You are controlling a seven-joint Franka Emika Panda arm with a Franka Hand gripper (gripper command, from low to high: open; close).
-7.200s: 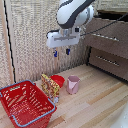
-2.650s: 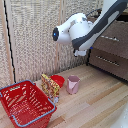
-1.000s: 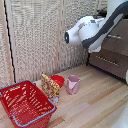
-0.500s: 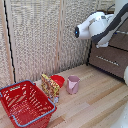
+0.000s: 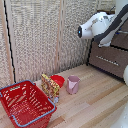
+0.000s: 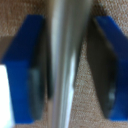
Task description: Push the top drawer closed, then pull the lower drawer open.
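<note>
At the exterior view's right stands the dark wood cabinet. Its top drawer (image 5: 122, 41) sits above the lower drawer (image 5: 107, 62), which carries a slim silver bar. My white arm (image 5: 95, 25) reaches in at the top drawer's height and hides the gripper there. In the wrist view a silver bar handle (image 6: 67, 55) runs between the two blue fingers (image 6: 32, 65) of my gripper (image 6: 70, 70). The jaws stand on either side of the bar, closed on it, with a dark finger pad on each side. Brown wood shows behind them.
On the wooden floor stand a red basket (image 5: 25, 102), a patterned box (image 5: 49, 86), a red bowl (image 5: 58, 80) and a pink cup (image 5: 73, 84). A woven screen (image 5: 40, 35) lines the back.
The arm has swung from above the cup toward the exterior view's right, up to the cabinet. Floor objects have not moved.
</note>
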